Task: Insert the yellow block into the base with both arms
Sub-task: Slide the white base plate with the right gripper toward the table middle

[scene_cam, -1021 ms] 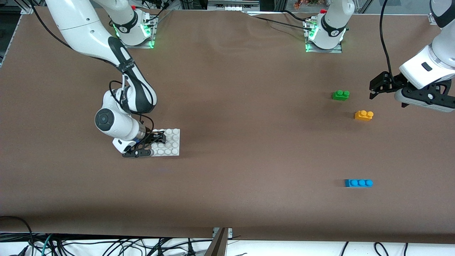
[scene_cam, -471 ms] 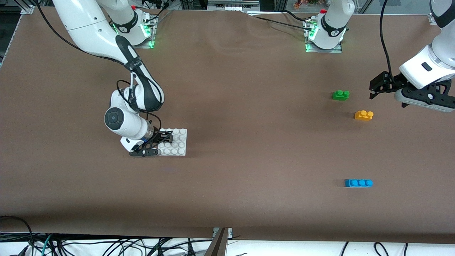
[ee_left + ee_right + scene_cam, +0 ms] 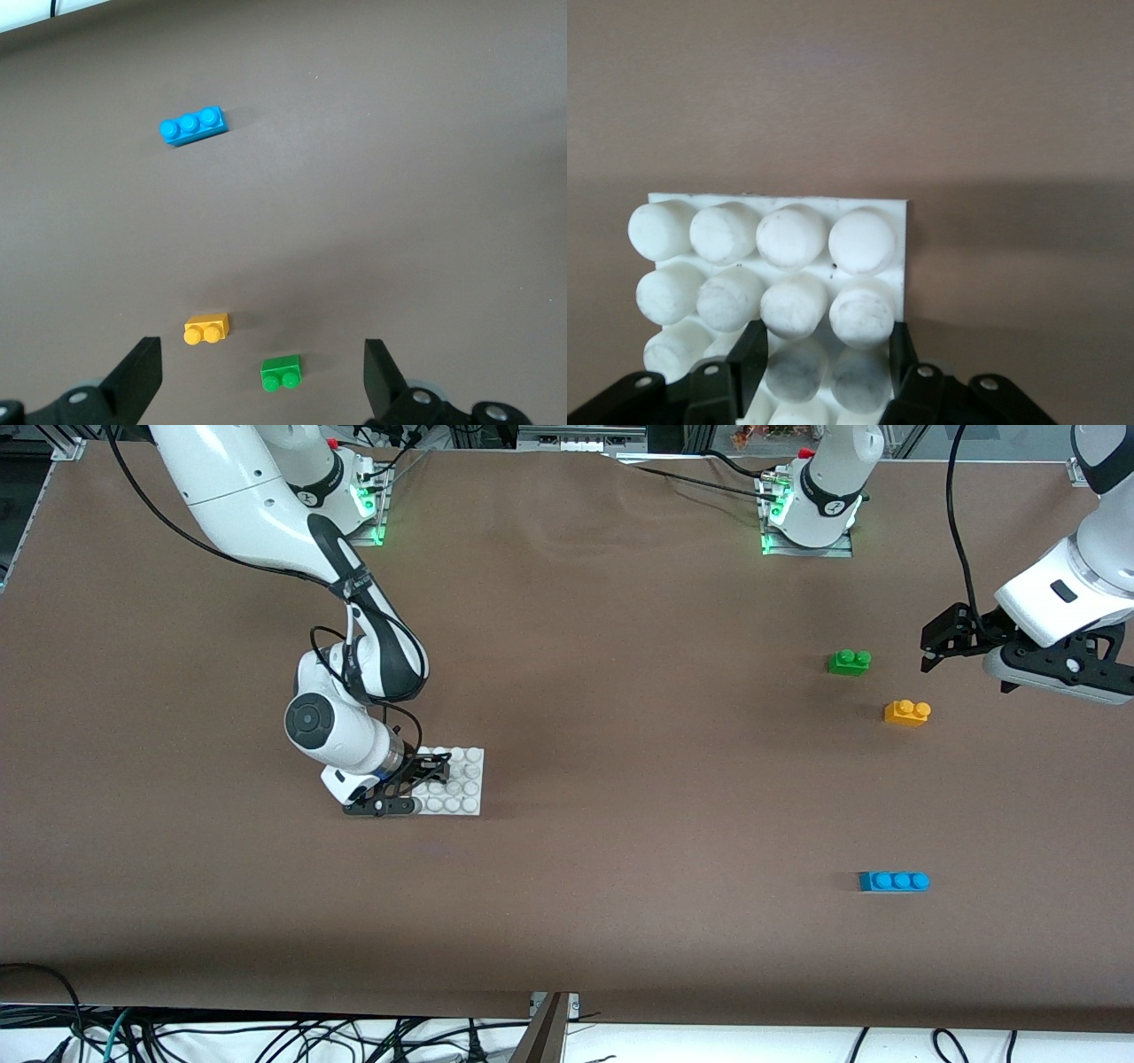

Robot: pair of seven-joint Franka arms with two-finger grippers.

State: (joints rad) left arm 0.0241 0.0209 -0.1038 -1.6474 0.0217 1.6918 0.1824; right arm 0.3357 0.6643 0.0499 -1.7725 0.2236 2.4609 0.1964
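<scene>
My right tool [image 3: 432, 772] is clamped on the edge of the white studded base [image 3: 461, 788], which lies flat on the brown desk [image 3: 620, 850] toward my right arm's end. My left tool [image 3: 932, 646] hangs wide open, holding nothing, above the desk near the green brick [image 3: 849, 662]. The yellow block [image 3: 906, 713] sits just beside that brick, nearer the front camera; the blue three-stud brick [image 3: 894, 881] lies nearer still.

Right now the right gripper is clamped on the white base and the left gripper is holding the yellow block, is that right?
Not quite. The right gripper is clamped on the base, but the left gripper is open and empty; the front view shows the yellow block lying on the table.
</scene>
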